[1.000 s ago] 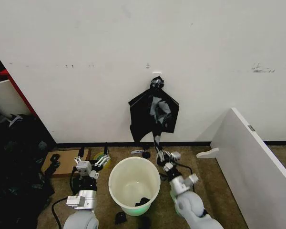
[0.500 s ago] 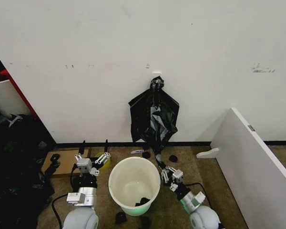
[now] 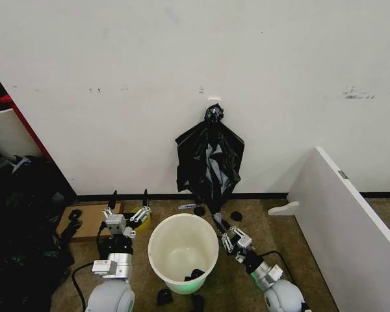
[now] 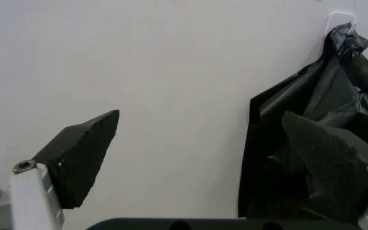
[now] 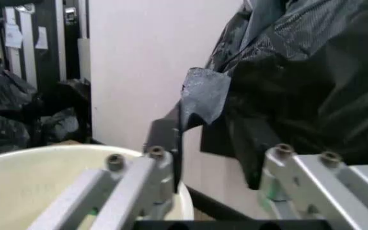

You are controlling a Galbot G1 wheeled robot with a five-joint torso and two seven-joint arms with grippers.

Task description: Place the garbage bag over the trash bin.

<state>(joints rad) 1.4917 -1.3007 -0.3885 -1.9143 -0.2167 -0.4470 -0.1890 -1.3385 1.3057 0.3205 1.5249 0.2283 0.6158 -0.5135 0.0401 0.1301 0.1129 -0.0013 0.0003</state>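
Observation:
The cream-white trash bin [image 3: 157, 250] stands upright on the floor between my arms, and its rim [image 5: 17, 158] also fills the foreground of the right wrist view. On the wall behind it a flat black bundle [image 3: 210, 156] hangs from a hook. A thin strip of the garbage bag [image 3: 215, 209] runs from the bundle's bottom down to my right gripper [image 3: 222, 229], which is opening beside the bin's right rim. The greyish film corner [image 5: 204, 93] shows just above that gripper [image 5: 210, 143]. My left gripper [image 3: 129, 198] stands open left of the bin, fingers up and empty [image 4: 200, 117].
A flat white board [image 3: 341, 214] leans at the right. Cardboard [image 3: 84, 218] and a heap of black bags [image 3: 19, 221] lie at the left. Small black scraps [image 3: 236, 216] lie on the floor behind the bin, and a dark piece [image 3: 195, 273] lies inside it.
My right gripper has dropped from the bundle's lower edge to beside the bin's rim, drawing the film down. The bundle now hangs longer but about as wide as before. The left arm has barely moved.

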